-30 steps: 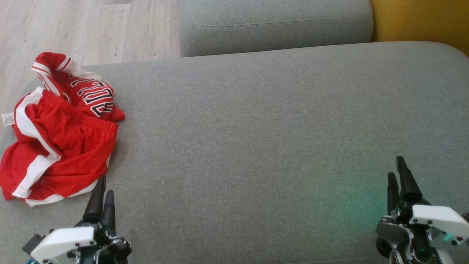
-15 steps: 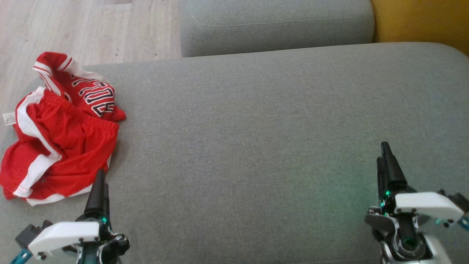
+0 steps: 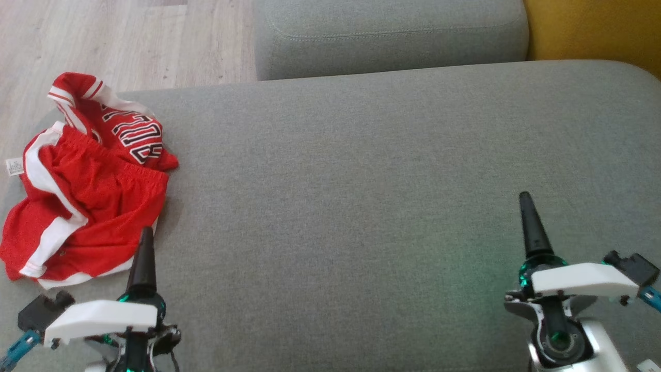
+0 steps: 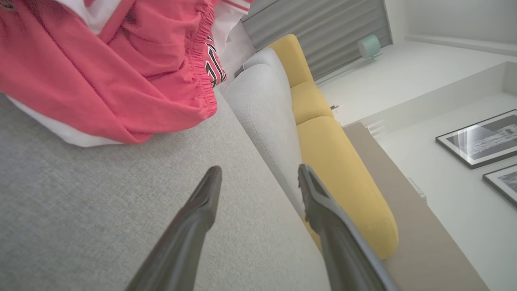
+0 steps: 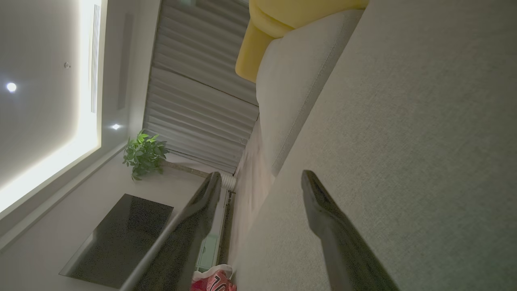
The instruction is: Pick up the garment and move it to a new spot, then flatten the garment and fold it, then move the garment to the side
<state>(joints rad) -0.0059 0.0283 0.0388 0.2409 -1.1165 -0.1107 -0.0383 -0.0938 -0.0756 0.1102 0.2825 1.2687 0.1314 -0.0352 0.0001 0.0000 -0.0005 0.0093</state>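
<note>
At the left end of the grey seat (image 3: pixel 361 181) you have the garment (image 3: pixel 88 206): red mesh with white side stripes, crumpled in a heap, not flattened. Its far fold reaches the seat's rounded corner, next to the wood floor (image 3: pixel 103 41).

Writing: black block lettering outlined in white (image 3: pixel 137 137) shows on the far fold. It is creased and turned, so you cannot read it. A small white tag (image 3: pixel 14 167) sticks out at the heap's left side; its print is too small to tell.

Left gripper (image 4: pixel 258 169): fingers spread wide, nothing between them. It sits near the garment's near hem. From the head view a fingertip overlaps the white hem. The left wrist view shows bare seat fabric between the tips and the cloth, so no contact.

Right gripper (image 5: pixel 260 174): fingers likewise wide apart, holding nothing. It is over the right part of the seat, well apart from the garment.

Edges and room: bare grey fabric runs from the garment across to the right gripper. A grey back cushion (image 3: pixel 387 36) bounds the far side, with a yellow cushion (image 3: pixel 594 31) at the far right. The seat's far right corner curves away.
</note>
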